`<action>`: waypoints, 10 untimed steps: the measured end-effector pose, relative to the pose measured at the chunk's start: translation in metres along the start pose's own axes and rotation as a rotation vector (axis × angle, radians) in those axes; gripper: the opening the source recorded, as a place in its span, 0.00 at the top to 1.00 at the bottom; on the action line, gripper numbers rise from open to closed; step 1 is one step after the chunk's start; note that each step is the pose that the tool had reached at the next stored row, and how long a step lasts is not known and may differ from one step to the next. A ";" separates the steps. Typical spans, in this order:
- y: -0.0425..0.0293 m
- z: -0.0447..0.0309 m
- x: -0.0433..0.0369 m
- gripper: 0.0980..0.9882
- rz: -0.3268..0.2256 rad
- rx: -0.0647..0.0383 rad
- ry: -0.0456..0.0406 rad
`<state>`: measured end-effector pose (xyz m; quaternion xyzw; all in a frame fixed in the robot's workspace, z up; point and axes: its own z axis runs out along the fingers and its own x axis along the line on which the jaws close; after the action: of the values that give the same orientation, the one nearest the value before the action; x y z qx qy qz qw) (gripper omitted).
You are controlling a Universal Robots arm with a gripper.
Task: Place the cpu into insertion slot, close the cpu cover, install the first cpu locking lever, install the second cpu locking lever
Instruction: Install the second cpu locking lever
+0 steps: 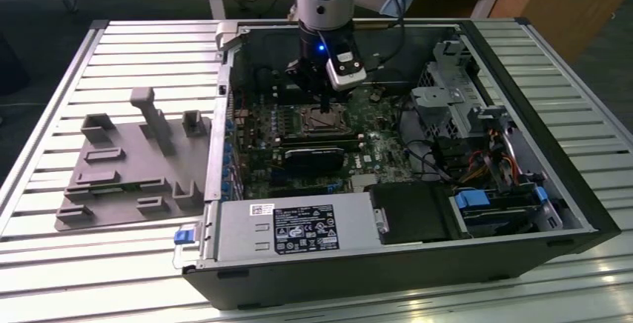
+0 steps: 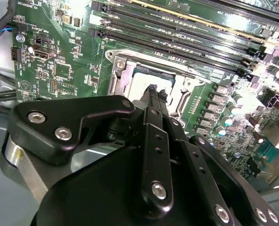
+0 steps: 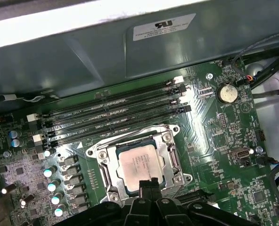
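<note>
Tool (image 3: 149, 184) tips over silvery cpu (image 3: 140, 165), seated

Exterior view: even overhead room light, moderate brightness; pale sheen along the slatted worktop (image 1: 118, 49) near its front edge; the open computer case (image 1: 554, 212) dim and shadowed inside; small blue indicator glow on the arm (image 1: 319, 47). First wrist view: strong overexposed band across the case wall (image 3: 83, 52), glare patch on the motherboard (image 3: 196, 136) beside the memory slots (image 3: 111, 113); board detail sharp. Second wrist view: gripper (image 2: 152, 94) body close, dark, softly focused; memory slots mildly blown out at the far corner.
</note>
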<state>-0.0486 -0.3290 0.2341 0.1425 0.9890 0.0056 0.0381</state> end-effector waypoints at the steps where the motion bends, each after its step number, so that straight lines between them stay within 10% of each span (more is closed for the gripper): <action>1: 0.0000 0.0000 0.0000 0.99 0.000 0.000 0.0000; 10: -0.0001 -0.0009 0.0000 0.99 0.000 0.000 0.0000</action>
<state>-0.0487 -0.3291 0.2350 0.1425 0.9890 0.0054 0.0381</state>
